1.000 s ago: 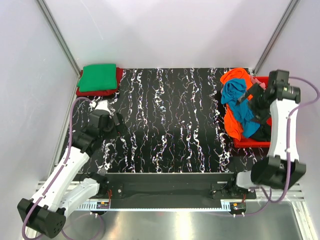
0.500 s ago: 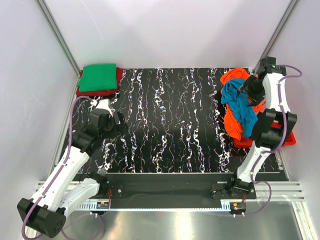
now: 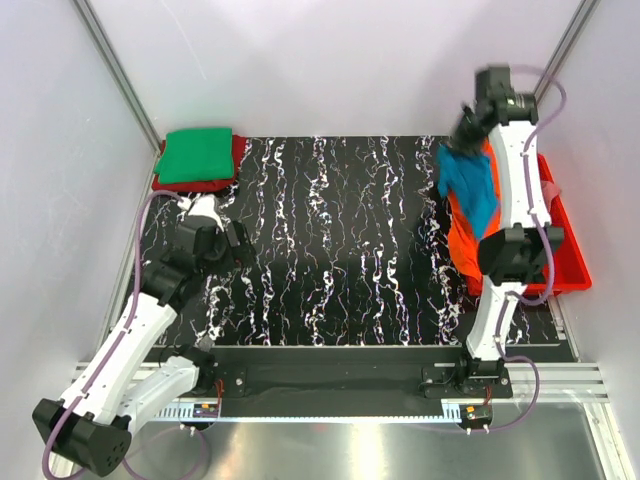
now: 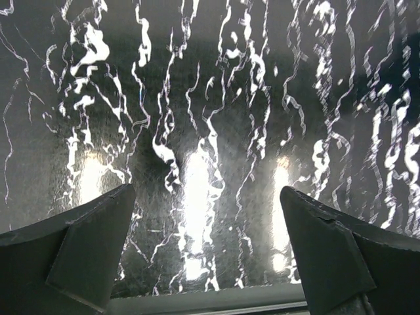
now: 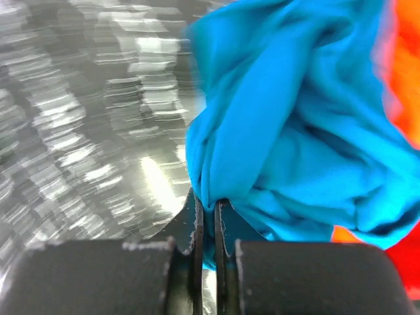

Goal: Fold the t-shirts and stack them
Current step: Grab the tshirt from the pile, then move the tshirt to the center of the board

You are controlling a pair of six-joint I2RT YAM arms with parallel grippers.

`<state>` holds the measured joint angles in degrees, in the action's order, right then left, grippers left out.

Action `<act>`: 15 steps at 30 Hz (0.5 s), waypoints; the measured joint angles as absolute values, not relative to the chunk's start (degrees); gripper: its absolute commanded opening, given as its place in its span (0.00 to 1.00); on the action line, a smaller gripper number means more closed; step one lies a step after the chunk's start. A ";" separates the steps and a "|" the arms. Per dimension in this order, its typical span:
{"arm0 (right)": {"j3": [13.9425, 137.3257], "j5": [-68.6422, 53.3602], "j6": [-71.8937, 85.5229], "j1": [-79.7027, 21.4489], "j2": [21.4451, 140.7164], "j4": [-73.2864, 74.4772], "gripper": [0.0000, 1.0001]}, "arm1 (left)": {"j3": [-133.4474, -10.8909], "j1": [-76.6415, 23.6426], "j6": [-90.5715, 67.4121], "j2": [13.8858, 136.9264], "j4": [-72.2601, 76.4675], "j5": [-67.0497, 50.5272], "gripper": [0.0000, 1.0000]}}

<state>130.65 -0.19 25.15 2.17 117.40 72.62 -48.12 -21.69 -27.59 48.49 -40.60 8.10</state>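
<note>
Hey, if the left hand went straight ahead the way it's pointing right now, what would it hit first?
Probably the bare marbled table: the open left hand points down at it and its wrist view shows nothing between them, though depth is hard to judge.

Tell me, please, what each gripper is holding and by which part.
The right gripper pinches a bunched fold of the teal blue t-shirt between its fingers; which part of the shirt cannot be told. The left gripper is open, holding nothing.

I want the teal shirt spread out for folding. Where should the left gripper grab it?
Likely the teal shirt by its lower end, coming from the left: the right gripper pinches its top, the rest hanging bunched over the orange shirt.
</note>
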 measured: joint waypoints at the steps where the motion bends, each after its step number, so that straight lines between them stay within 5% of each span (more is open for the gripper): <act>1: 137.29 -1.43 24.86 -0.97 117.60 73.69 0.00 | -48.86 -21.69 -27.99 48.56 -40.64 8.49 0.99; 5: 158.76 -10.87 24.84 -14.06 117.25 71.88 0.00 | -54.00 -21.67 -28.58 48.84 -40.51 10.37 0.99; 8: 157.38 -17.87 26.33 -20.27 109.91 68.38 0.00 | -59.70 -21.67 -28.29 49.93 -40.29 12.43 0.99; 9: 153.16 -18.55 26.81 -20.43 105.80 67.72 0.08 | -61.43 -21.67 -28.10 50.26 -40.49 13.13 0.99; 10: 148.24 -18.24 27.29 -19.81 101.73 67.05 0.26 | -63.09 -21.67 -27.88 50.50 -40.47 14.02 0.99; 11: 141.95 -17.28 27.79 -18.85 97.32 65.76 0.48 | -64.53 -21.67 -27.66 50.61 -40.49 14.92 0.99; 12: 137.32 -16.45 28.62 -18.46 94.50 65.87 0.84 | -65.78 -21.67 -27.55 50.61 -40.69 15.62 0.99; 13: 132.64 -15.44 29.10 -17.04 92.29 66.04 0.99 | -66.52 -21.65 -27.51 50.50 -40.69 16.05 0.99; 15: 121.67 -14.72 30.00 -14.33 88.73 65.04 1.00 | -67.16 -21.56 -27.75 49.74 -40.88 16.78 0.99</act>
